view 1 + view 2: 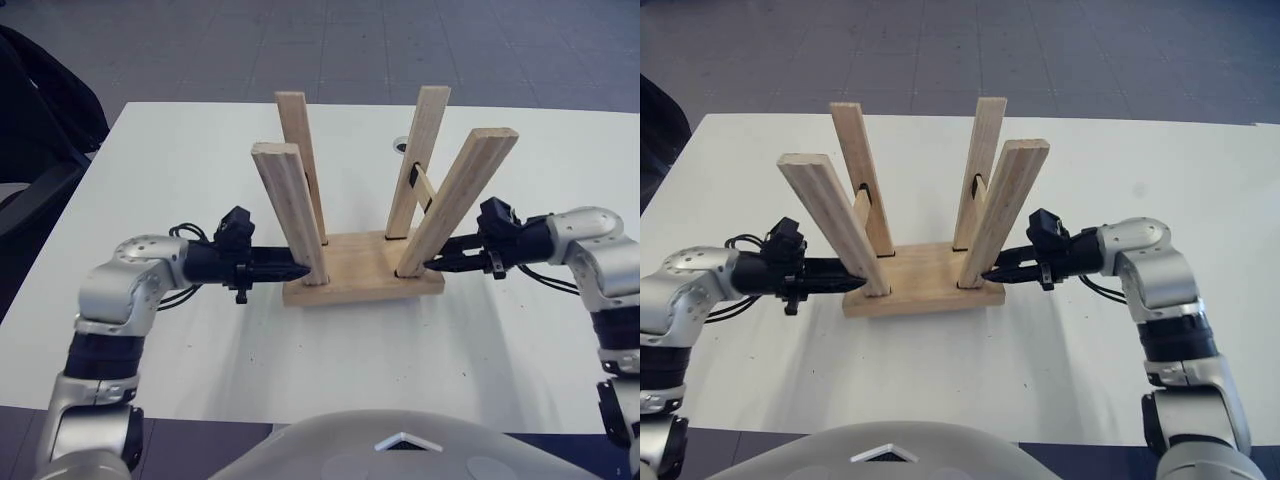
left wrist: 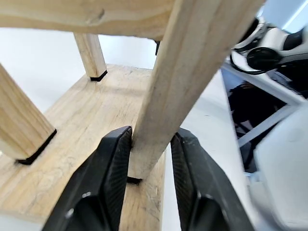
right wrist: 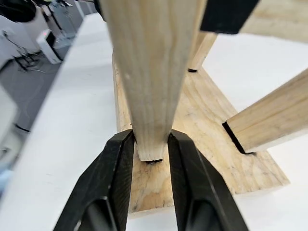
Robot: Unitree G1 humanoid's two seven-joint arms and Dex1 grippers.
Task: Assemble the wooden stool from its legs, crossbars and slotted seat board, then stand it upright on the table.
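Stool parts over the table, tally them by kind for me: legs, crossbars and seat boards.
Legs: 4
Crossbars: 2
Seat board: 1
Total: 7

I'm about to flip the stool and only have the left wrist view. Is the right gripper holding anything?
Observer: Yes. The right gripper is clamped on the near right leg, low down where it meets the seat board.
Operator: Are all the legs in?
Observer: Four legs stand up from the board, which is held up off the table.
Operator: Any crossbar on the right side?
Observer: A thin crossbar shows between the two right legs.
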